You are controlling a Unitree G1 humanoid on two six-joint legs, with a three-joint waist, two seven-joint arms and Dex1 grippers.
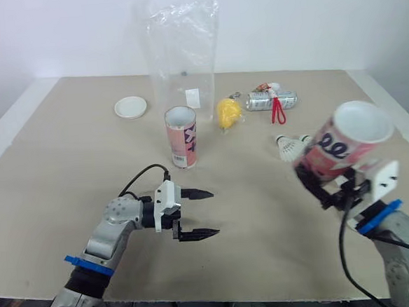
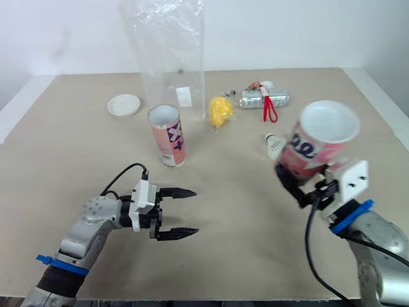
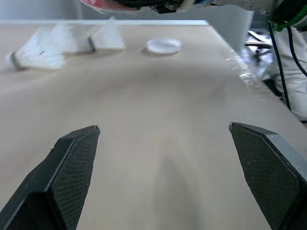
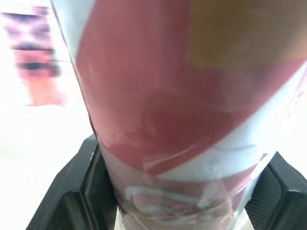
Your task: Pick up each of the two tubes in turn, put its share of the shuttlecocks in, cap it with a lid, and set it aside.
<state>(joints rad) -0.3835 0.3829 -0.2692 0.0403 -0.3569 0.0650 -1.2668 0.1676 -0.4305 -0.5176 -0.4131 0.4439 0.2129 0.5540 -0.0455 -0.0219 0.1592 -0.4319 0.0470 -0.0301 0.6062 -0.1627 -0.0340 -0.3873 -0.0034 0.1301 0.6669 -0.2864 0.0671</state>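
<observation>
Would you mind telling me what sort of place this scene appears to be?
Likely a robot test lab: a plain beige table against a bare white wall, with a standing tube and a shuttlecock set out.

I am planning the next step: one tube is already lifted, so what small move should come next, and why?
Probably the right gripper should set its tube down on the right side of the table. The left gripper is open and empty, while the right gripper holds the lifted tube with its mouth open.
</observation>
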